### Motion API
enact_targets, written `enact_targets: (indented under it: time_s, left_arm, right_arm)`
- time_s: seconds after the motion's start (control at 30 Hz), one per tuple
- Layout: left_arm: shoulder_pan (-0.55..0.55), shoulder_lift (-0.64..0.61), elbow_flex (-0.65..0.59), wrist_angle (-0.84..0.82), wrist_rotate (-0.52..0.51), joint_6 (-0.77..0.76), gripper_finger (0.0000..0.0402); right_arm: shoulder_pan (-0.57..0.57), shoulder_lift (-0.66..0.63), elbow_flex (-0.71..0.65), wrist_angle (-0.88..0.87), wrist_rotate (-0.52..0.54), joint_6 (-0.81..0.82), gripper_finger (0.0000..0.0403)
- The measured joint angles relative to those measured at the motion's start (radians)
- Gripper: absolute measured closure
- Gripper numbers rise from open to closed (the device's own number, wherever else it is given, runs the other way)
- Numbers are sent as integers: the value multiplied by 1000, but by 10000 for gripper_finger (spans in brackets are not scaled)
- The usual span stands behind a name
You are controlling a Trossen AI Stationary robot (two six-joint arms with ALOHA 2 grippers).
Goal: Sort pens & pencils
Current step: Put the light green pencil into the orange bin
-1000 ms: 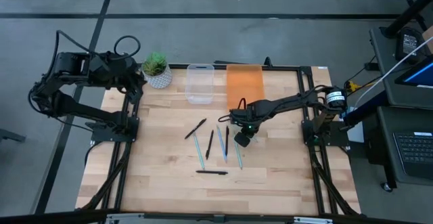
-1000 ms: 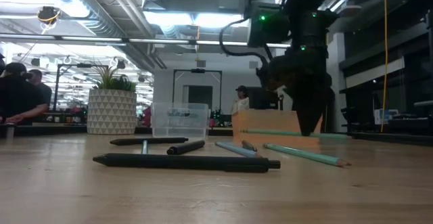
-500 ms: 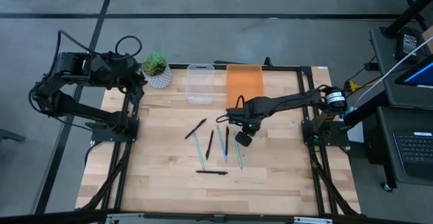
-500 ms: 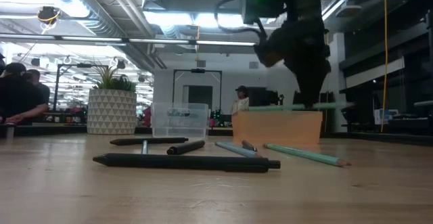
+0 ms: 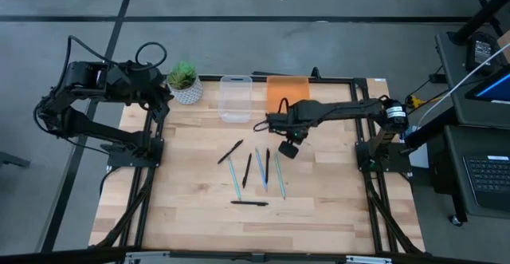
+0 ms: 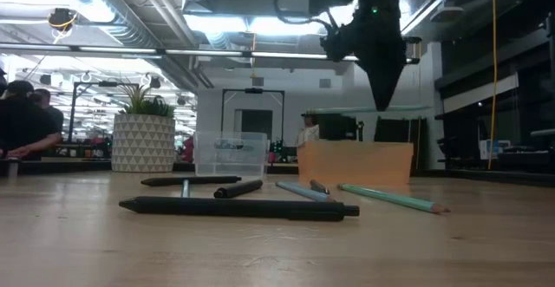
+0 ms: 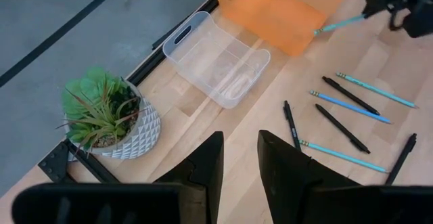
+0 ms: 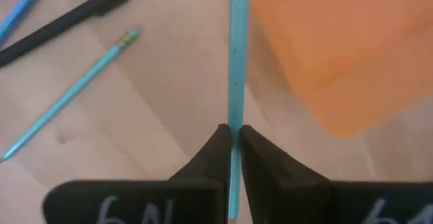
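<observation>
A pale wooden table [image 5: 191, 216] with a black frame fills the middle of the high view. At its top edge sit a potted plant [image 5: 184, 81] at upper left, then a clear plastic bin [image 5: 236, 98], then an orange bin [image 5: 288, 95]. Near the centre lie six pens and pencils [image 5: 256, 171] in a loose fan, one black pen [image 5: 249, 203] lying crosswise below them.

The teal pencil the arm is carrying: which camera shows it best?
The right wrist view: the pencil fills the frame, pinched between the right gripper fingers. The low view shows it as a thin level line above the orange bin. The left wrist view shows one end; the high view barely shows it.
</observation>
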Motion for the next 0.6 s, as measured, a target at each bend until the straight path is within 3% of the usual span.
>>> enact_targets:
  time_s: [0.6]
  left_arm:
    - [0,0,0,0,0,1,315]
  right_arm:
    - [-260,0,23,-9,-26,-51,372]
